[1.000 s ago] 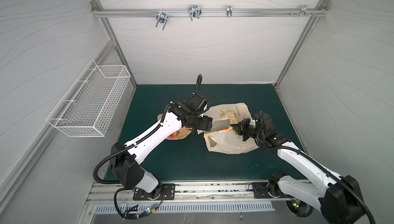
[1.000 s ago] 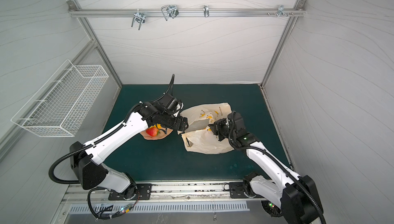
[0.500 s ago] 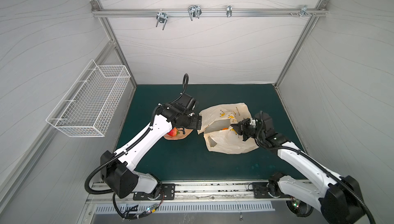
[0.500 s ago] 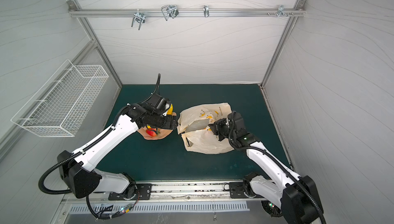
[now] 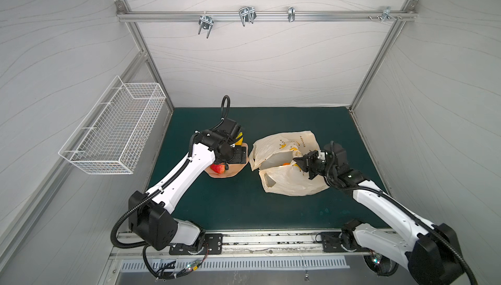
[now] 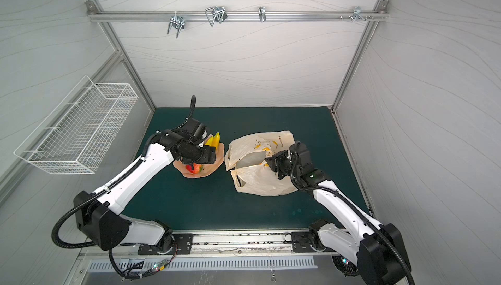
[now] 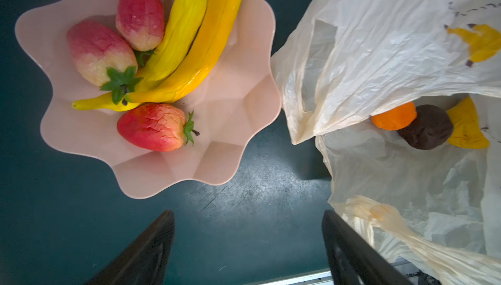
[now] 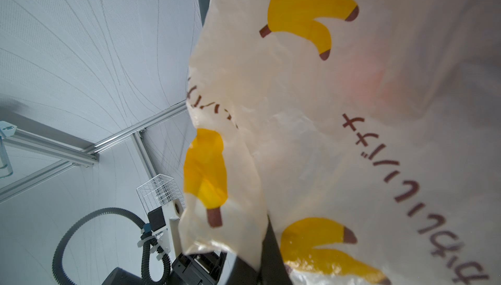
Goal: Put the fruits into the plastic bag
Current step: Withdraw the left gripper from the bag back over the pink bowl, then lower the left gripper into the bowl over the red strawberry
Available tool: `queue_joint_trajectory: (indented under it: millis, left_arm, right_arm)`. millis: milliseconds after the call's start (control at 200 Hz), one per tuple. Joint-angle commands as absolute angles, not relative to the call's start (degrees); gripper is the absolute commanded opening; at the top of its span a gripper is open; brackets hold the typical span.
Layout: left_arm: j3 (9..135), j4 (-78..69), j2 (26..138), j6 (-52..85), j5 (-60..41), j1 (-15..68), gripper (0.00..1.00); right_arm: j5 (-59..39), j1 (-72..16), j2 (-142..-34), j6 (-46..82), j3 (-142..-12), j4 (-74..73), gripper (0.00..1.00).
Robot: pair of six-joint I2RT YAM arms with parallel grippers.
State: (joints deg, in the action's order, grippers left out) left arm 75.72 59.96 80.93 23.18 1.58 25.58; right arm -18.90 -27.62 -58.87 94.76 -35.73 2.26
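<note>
Elbows are bent on both arms: the left gripper (image 7: 248,215) is held wide open and empty above bare mat (image 7: 244,197) between the pink dish (image 7: 238,102) and the plastic bag (image 7: 379,39), whose upper edge is clamped and held up by the right gripper (image 5: 297,160). Bananas (image 7: 200,39) and strawberries (image 7: 151,126) are seen in the dish; an orange (image 7: 393,117) and a dark purple piece (image 7: 425,126) inside the bag.

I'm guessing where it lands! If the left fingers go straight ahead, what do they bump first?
Probably the bare green mat, in the gap between the pink dish and the plastic bag, though depth is hard to judge.
</note>
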Motion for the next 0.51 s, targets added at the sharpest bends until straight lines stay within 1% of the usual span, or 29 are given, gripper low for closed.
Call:
queue_joint_trajectory:
  millis: [0, 230, 500]
  left_arm:
    - [74.4, 62.8, 82.2, 23.8, 3.0, 23.6, 0.87]
    - [70.5, 62.3, 84.1, 29.3, 1.5, 18.9, 0.87]
    - [67.1, 57.5, 87.3, 35.6, -2.4, 13.4, 0.87]
  right_arm:
    - [-18.8, -27.2, -58.6, 95.6, -37.1, 2.9, 0.0]
    - [-18.9, -27.2, -58.8, 95.6, -37.1, 2.6, 0.0]
    - [-18.9, -27.3, -58.8, 95.5, -36.9, 2.5, 0.0]
